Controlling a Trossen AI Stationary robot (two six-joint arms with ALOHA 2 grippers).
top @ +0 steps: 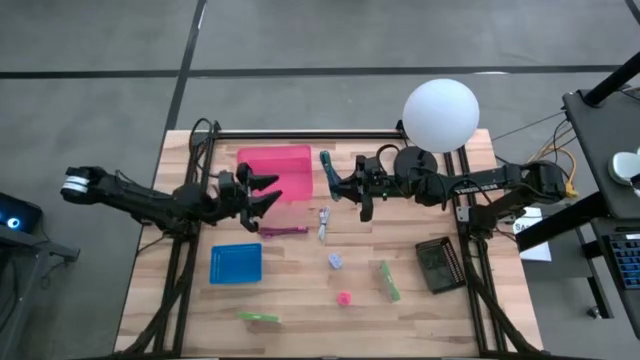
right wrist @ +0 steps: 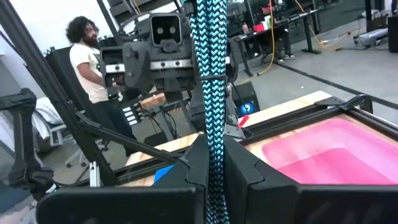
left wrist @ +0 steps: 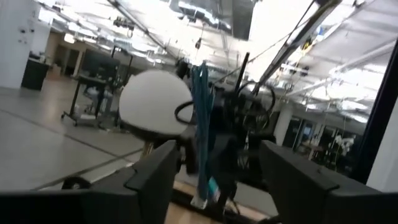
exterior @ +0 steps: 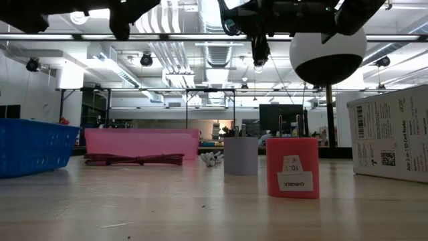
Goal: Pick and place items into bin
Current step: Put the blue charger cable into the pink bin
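Wood table, pink bin at back. Right jaws closed on teal cord bundle, held beside the bin's edge. Left jaws open, empty, over bin. Stick looks light, stiff, slippery; grip mid-length.

You have a white globe lamp at the far edge of the bench, close to its far right corner. From above it covers part of the black frame rail that runs along that edge. A dark ribbed tray lies flat near the bench's right edge, about halfway towards the near side and well apart from the lamp. In the low view a white carton with barcode labels stands on the bench. Beyond the bench, a person in a light shirt stands among dark equipment. A keyboard sits on a desk off the right side.
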